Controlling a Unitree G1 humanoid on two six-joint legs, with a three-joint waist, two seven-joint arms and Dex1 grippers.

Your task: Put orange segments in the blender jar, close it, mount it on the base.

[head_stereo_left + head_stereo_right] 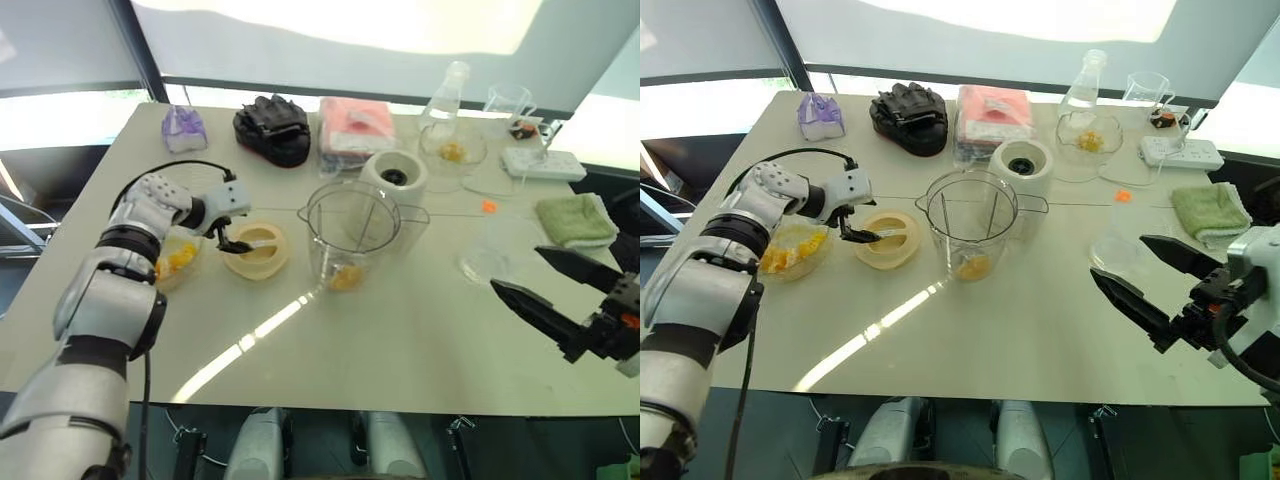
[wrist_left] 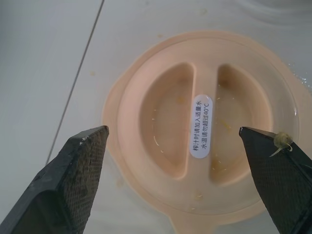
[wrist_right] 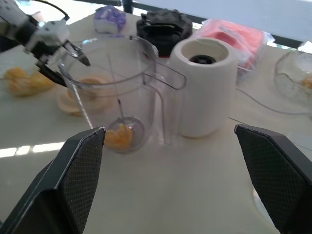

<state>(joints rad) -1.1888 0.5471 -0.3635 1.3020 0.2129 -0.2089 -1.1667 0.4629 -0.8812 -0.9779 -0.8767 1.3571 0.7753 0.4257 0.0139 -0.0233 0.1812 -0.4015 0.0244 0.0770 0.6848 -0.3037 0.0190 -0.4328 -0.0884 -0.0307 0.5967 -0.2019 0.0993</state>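
One large clear plastic blender jar (image 1: 352, 232) with inner ribs and a side handle stands upright near the middle of the pale table (image 1: 400, 340), lidless, with glossy yellow-orange orange segments (image 1: 345, 277) at its bottom; how many lie there cannot be told. More segments (image 1: 790, 250) sit in a wavy-edged glass bowl (image 1: 790, 262) towards the table's left edge, and a second such bowl (image 1: 1090, 140) near the far edge holds a few more. One squat cream-white round base (image 1: 393, 175) with a dark top socket stands just behind the jar, on its handle side. One flat cream round lid (image 2: 195, 126) lies between the left bowl and the jar. The left gripper (image 2: 185, 146) hangs over this lid, its two black fingers spread wide on either side and holding nothing. The right gripper (image 1: 555, 285) is above the table's near right corner, fingers likewise wide apart and empty.
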